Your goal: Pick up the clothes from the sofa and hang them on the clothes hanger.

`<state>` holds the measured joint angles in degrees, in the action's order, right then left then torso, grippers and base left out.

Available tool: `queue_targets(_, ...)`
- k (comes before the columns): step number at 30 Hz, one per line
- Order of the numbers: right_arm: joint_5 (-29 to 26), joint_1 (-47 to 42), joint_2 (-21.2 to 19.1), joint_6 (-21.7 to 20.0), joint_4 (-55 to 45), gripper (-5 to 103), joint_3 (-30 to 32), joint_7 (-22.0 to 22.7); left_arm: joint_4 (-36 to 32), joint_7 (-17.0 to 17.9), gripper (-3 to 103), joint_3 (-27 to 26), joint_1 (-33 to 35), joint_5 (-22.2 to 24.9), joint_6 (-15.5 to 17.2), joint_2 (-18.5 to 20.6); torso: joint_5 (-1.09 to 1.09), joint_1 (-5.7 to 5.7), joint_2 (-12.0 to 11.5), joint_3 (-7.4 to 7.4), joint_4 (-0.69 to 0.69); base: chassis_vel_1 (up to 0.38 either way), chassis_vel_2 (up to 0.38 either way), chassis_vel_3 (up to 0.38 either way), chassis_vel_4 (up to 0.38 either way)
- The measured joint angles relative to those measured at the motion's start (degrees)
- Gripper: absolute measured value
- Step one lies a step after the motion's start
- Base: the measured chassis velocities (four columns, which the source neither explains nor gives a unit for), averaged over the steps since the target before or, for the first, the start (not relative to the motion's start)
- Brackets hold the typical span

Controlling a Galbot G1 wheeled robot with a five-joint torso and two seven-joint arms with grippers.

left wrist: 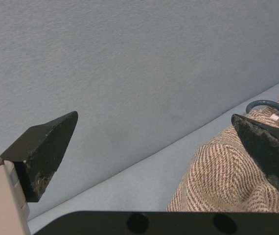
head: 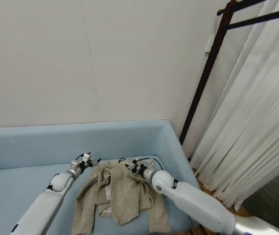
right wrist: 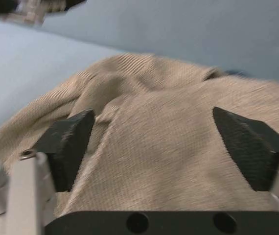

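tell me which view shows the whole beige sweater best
The head view: the beige knit sweater lies spread out on the blue sofa. The left wrist view catches one edge of it; the right wrist view shows close-up fabric under the open right claw.

Plain off-white wall (head: 81, 58), marked by a faint vertical seam. Right of the wall, pleated white curtain (head: 257, 122). Below that, dark floor (head: 276, 196).

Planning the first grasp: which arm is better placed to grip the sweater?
Probably right: the right gripper, open, straddles the sweater; the left gripper, open, faces mostly bare sofa.
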<state>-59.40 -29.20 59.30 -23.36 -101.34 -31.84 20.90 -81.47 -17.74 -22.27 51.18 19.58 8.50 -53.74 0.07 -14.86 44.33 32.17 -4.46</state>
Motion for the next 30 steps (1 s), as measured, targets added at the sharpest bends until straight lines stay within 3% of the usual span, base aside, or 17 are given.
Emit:
queue_targets(1,0.46,-0.34,0.74,-0.13,0.74,78,-0.33,-0.24,-0.30,0.00,100,-0.19,0.38,0.15,0.02,0.22,0.00,0.00,0.00,0.00,0.00,0.000,0.000,0.000,0.000)
queue_targets(4,1.49,-1.41,2.91,-0.48,5.10,94,-0.28,-0.37,-1.17,0.00,100,-0.53,1.37,0.37,0.04,0.73,0.00,0.00,0.00,0.00,0.00,0.000,0.000,0.000,0.000)
queue_targets(8,3.72,-1.98,3.30,-0.01,10.16,99,0.50,-1.51,-2.24,-0.05,100,-1.04,2.30,0.36,0.04,0.33,0.01,0.00,0.00,0.00,0.00,0.000,0.000,0.000,0.000)
queue_targets(15,7.60,-1.76,3.21,0.74,19.33,100,2.59,-5.81,-4.35,-0.15,100,-1.95,4.06,0.32,0.12,-0.09,0.01,0.00,0.00,0.00,0.00,0.000,0.000,0.000,0.000)
queue_targets(22,9.89,-1.63,4.16,1.52,27.32,100,4.78,-7.03,-4.97,-0.80,100,-3.61,5.16,0.35,-0.08,0.62,0.02,0.00,0.00,0.00,0.01,0.000,0.000,0.000,0.000)
queue_targets(30,7.14,-3.27,0.44,0.32,20.55,100,6.42,-6.45,-5.05,-1.94,100,-4.47,5.77,0.91,-1.07,1.23,0.02,0.00,0.00,0.00,-0.01,0.000,0.000,0.000,0.000)
